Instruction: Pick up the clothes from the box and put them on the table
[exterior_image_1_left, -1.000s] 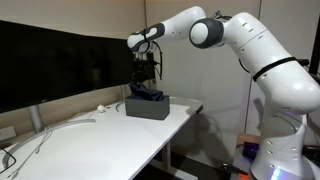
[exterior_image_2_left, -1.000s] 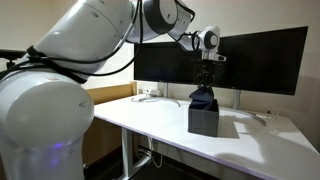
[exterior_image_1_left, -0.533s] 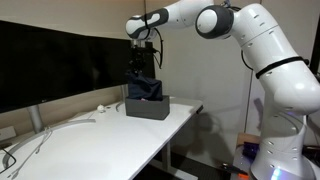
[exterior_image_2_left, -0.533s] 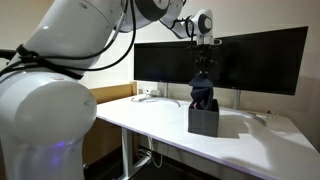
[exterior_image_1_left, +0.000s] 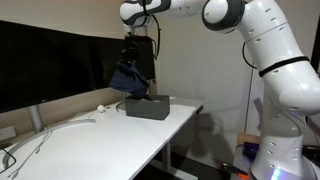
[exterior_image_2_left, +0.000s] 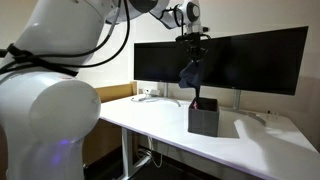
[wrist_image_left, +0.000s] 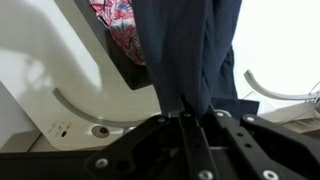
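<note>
With the hand (wrist_image_left: 190, 118) pinching the navy garment (wrist_image_left: 190, 50) by its top, holds it hanging in folds over the table (exterior_image_1_left: 90, 145); dangles it with its lower end still in the box (exterior_image_1_left: 148, 108) in both exterior views; shows the pink-and-red patterned garment (wrist_image_left: 118, 25) lying inside the box; stands near the black monitors (exterior_image_2_left: 260, 60).

Wrist view: navy garment (wrist_image_left: 190, 50) cut by top edge, far end unseen. Gripper (wrist_image_left: 186, 118) pinched on cloth, pad faces buried in folds. Patterned garment (wrist_image_left: 117, 24) cut by top edge, right part behind navy cloth. Box (wrist_image_left: 118, 68): one rim strip visible, rest covered.
Exterior view: gripper (exterior_image_1_left: 130, 48) jaws too small to read; box (exterior_image_1_left: 148, 108) interior hidden behind near wall; table (exterior_image_1_left: 100, 140) left end cut by frame edge.
</note>
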